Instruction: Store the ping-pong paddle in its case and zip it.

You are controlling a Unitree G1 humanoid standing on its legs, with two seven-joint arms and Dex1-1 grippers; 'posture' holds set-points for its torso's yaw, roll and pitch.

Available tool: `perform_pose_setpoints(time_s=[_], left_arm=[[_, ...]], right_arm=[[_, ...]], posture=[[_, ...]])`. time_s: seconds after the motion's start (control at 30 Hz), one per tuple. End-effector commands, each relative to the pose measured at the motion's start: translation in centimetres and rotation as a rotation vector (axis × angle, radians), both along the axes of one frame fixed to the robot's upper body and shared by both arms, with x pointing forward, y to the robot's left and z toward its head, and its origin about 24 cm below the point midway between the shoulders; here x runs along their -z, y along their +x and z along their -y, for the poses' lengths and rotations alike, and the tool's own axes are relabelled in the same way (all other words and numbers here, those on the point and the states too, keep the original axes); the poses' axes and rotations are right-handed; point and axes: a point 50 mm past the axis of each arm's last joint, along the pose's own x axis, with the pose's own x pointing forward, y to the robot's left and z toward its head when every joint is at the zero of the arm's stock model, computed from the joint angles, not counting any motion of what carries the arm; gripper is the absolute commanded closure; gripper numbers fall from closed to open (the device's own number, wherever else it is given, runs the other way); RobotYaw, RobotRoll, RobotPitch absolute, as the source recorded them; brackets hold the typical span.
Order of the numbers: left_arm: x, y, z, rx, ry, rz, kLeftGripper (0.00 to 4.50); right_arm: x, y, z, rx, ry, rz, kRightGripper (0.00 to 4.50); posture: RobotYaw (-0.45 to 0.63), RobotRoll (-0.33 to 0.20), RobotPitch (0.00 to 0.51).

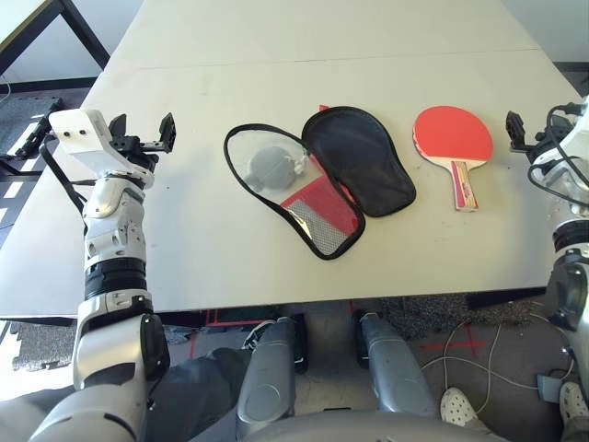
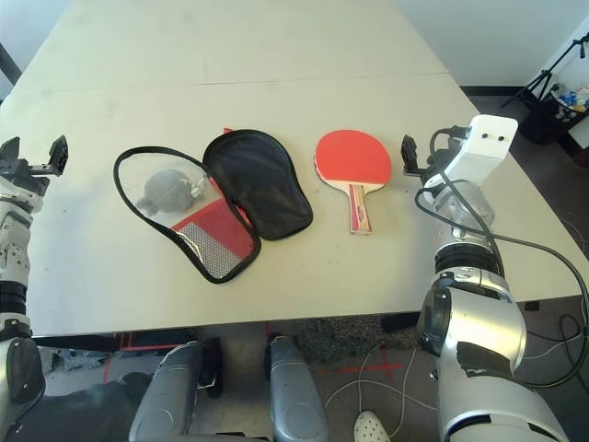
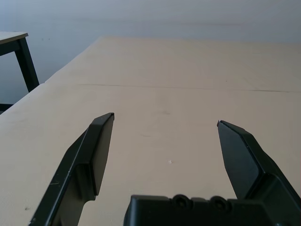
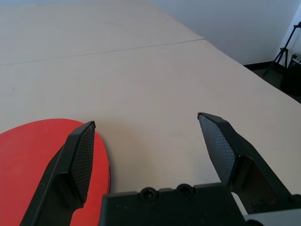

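Near the middle of the tabletop [image 1: 202, 249] lies the case [image 1: 317, 180], unzipped and splayed wide — one half shows its black lining, the other a clear and mesh panel w/ red fabric under it and a grey plush charm [image 1: 271, 166] lying on it. Just to its right, not touching, sits the ping-pong paddle [image 2: 353, 162], red face up, handle pointing toward the robot.

Both arms hang off to the sides, clear of everything. Left gripper [image 1: 142, 133] is well left of the case, fingers spread wide w/ nothing between them. Right gripper [image 2: 416, 155] sits just beside the paddle's right edge, fingers likewise spread and empty; the wrist view shows red rubber next to one finger [image 4: 75, 162].

Nothing's been picked up yet, so the step in hand looks like the right arm going for the paddle. Best bet, I'd say: take it by the wooden handle, not the flat blade — the blade lies flush on the surface and gives the fingers no edge to get under. Come in low from the handle's end, straddle it, close firmly. Meanwhile the left could pin the case's near half so it won't slide when the blade gets pushed in. Watch the charm; it may snag.
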Motion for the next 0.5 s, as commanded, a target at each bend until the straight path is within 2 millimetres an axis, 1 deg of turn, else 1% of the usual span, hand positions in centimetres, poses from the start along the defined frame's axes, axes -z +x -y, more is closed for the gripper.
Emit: perform_pose_setpoints(time_s=[0.03,0.1,0.17,0.23,0.33,0.37,0.4,0.43,0.5], left_arm=[[0.8,-0.1,0.2,0.002,-0.008,-0.02,0.0],[0.9,0.0,0.2,0.0,-0.012,-0.025,0.0],[0.5,0.1,-0.1,-0.015,-0.023,-0.014,0.0],[-0.6,0.3,-0.5,-0.03,-0.022,0.013,0.0],[-2.2,0.5,-0.4,-0.018,-0.002,0.051,0.0],[-2.9,0.6,-0.2,-0.003,0.011,0.065,0.0],[-4.1,0.7,0.4,0.038,0.038,0.085,0.0],[-5.3,0.8,1.1,0.086,0.067,0.1,0.0],[-6.7,0.8,2.7,0.195,0.113,0.103,0.0]], right_arm=[[0.1,-0.1,0.3,0.008,0.008,-0.002,0.02],[0.1,-0.1,0.3,0.008,0.006,-0.001,0.02],[0.1,-0.2,0.4,0.009,0.004,0.0,0.02],[0.0,-0.3,0.5,0.008,0.004,0.0,0.02],[0.1,-0.4,0.6,0.007,0.006,-0.006,0.02],[0.1,-0.4,0.6,0.008,0.007,-0.007,0.02],[0.1,-0.4,0.7,0.011,0.008,-0.008,0.02],[0.1,-0.3,0.6,0.012,0.008,-0.007,0.02],[-0.2,-0.2,0.5,0.012,0.007,-0.002,0.02]], posture=[[0.01,0.0,0.2],[0.01,0.0,0.199],[0.0,0.0,0.2],[-0.01,0.0,0.201],[0.0,0.0,0.195],[0.0,0.0,0.194],[0.0,0.0,0.194],[0.0,0.0,0.191],[-0.01,0.0,0.188]])
